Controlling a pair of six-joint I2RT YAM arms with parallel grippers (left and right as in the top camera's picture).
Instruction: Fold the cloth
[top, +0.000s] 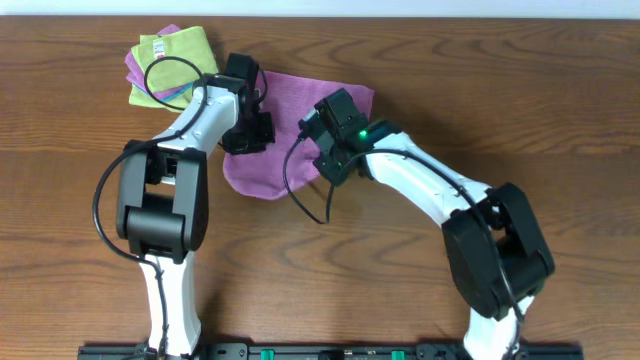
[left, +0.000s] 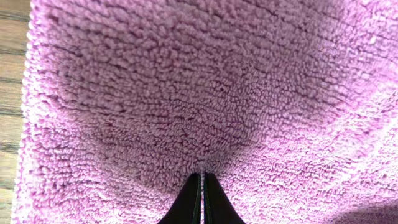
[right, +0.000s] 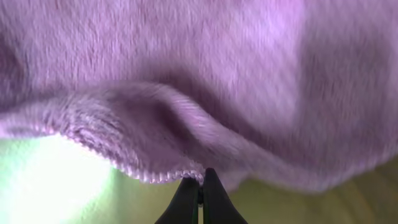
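Pinching the purple cloth (left: 186, 93) with the left gripper (left: 202, 186), black fingers (left: 191, 203) pressing flat together with only a hairline seam between them, fuzzy nap puckering right at the tips. Holding the right gripper shut and empty by the same cloth's stitched hem, tips squeezing together just under the edge, that edge sagging in a blurred curve over a pale, out-of-focus background. Filling nearly the whole left wrist view with looped terry pile, leaving only a strip of wooden table (left: 9, 74) along the left side.

Lying, seen from overhead, around the middle of the table and toward its far side, bunching into a rounded lobe on the near side and stretching off to the far right. Reaching onto the cloth's left border with the left arm (top: 165, 190) and over its right half with the right arm (top: 430, 190), both white-shelled with black joints, wrists hiding much of the fabric between them. Showing a small green light (top: 357, 132) on the right wrist.

Sharing the table with a stack of folded cloths (top: 172, 45) at the far left, near the purple cloth but not touching it, yellow-green on top with purple and pink edges peeking out beneath. Trailing a black cable (top: 149, 76) in a loop across that stack from the left arm.
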